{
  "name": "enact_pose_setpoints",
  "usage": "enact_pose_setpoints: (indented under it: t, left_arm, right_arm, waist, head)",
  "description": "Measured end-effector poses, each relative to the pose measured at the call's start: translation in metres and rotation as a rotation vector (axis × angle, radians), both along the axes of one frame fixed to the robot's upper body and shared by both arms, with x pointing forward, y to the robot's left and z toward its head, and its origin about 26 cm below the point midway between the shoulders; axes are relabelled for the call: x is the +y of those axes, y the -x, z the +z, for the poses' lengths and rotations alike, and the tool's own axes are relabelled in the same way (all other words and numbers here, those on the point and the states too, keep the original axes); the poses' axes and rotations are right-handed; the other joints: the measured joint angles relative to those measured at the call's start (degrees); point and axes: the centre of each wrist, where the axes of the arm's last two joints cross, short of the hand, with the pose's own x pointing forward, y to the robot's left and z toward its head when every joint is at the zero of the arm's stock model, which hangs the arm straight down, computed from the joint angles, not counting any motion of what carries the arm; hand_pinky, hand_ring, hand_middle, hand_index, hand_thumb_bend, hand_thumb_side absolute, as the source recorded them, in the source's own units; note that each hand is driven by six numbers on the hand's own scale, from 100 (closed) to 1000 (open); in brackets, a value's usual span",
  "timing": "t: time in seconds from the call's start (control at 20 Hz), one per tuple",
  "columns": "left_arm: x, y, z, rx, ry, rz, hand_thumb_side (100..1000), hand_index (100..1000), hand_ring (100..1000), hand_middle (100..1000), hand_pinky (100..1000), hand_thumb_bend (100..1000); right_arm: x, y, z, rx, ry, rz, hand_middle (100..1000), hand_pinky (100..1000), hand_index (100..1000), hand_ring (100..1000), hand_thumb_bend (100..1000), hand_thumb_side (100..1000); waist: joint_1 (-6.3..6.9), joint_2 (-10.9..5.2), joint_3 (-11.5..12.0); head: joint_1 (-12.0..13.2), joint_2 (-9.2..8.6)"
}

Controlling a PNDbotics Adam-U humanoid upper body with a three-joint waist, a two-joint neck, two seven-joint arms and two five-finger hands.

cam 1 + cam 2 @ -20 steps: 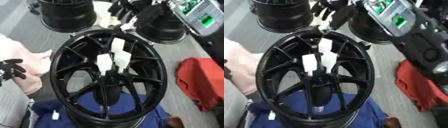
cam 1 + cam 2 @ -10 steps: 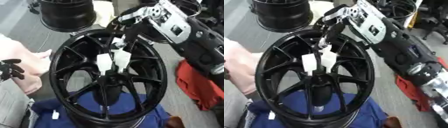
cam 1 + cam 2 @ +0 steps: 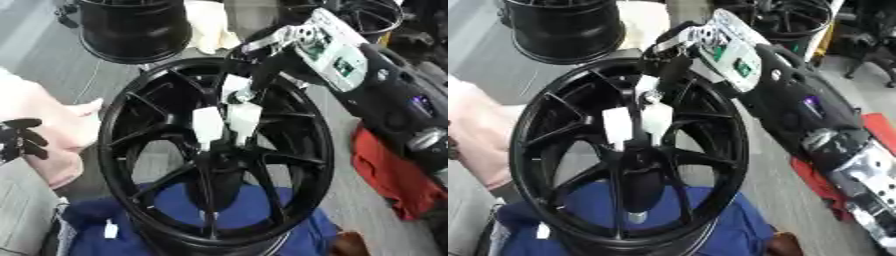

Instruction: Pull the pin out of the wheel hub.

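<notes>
**A:** So what's on screen? Biggest stuff first.

**B:** The big one is the black wheel hub (image 3: 210, 155), a multi-spoke rim lying flat, face up, filling the middle. Its near edge sits on a blue cloth (image 3: 184, 225). Then the robot's right arm comes in from the far right, black shell with a white panel and green bits on it, angled down toward the rim's upper part. Behind that, a second black rim (image 3: 136, 30) sits at the far left and another rim (image 3: 785, 20) at the far right. A red cloth (image 3: 394, 180) lies to the right of the hub, and something pale pink fills the left edge.

**A:** And the hands?

**B:** The right hand (image 3: 254, 62) is up at the far rim of the hub, dark fingers reaching down into the spokes. Can't tell whether they're spread or pinching anything, it's all black on black. The left hand (image 3: 19, 140) shows only as dark fingers at the left edge, relaxed and spread, holding nothing.

**A:** Where's the pin?

**B:** There are three white tags (image 3: 207, 125) near the hub's centre, and a small silvery bit (image 3: 242, 95) just below the right hand's fingers, beside the top tag. If that's the pin, it's touching or just beside the fingertips; I can't tell which.
</notes>
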Motion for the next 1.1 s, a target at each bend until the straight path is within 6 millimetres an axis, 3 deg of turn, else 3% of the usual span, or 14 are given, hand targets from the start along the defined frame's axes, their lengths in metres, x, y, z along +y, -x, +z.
enact_pose_setpoints:
  t: [0.1,0.15,0.7,0.8,0.85,1.1]
  left_arm:
    - [0.0,0.0,0.0,0.0,0.0,0.0,765,862,593,600,752,100]
    - [0.0,0.0,0.0,0.0,0.0,0.0,765,862,593,600,753,100]
    - [0.0,0.0,0.0,0.0,-0.001,0.0,765,862,593,600,754,100]
    - [0.0,0.0,0.0,0.0,-0.001,0.0,765,862,593,600,754,100]
    - [0.0,0.0,0.0,0.0,-0.001,0.0,765,862,593,599,754,100]
    - [0.0,0.0,0.0,0.0,-0.001,0.0,765,862,593,599,754,100]
  right_arm:
    - [-0.001,-0.001,-0.001,0.001,0.0,-0.001,911,857,963,923,359,389]
    - [-0.001,-0.002,-0.001,0.001,0.0,0.0,838,812,925,867,350,375]
    - [-0.004,-0.007,-0.011,0.013,0.014,-0.029,655,642,758,668,323,336]
    - [-0.004,-0.008,-0.012,0.015,0.017,-0.033,655,642,758,668,323,336]
    - [-0.005,-0.008,-0.012,0.015,0.017,-0.033,581,622,682,631,311,335]
    - [-0.005,-0.007,-0.006,-0.004,0.004,-0.035,480,655,581,625,290,331]
  waist:
    - [0.01,0.0,0.0]
    - [0.01,0.0,0.0]
    - [0.07,0.12,0.02]
    - [0.11,0.14,0.02]
    - [0.11,0.14,0.02]
    - [0.11,0.14,0.0]
  head:
    - [-0.05,0.0]
    - [-0.05,0.0]
    - [-0.06,-0.05]
    - [-0.06,-0.05]
    - [-0.06,-0.05]
    - [-0.06,-0.06]
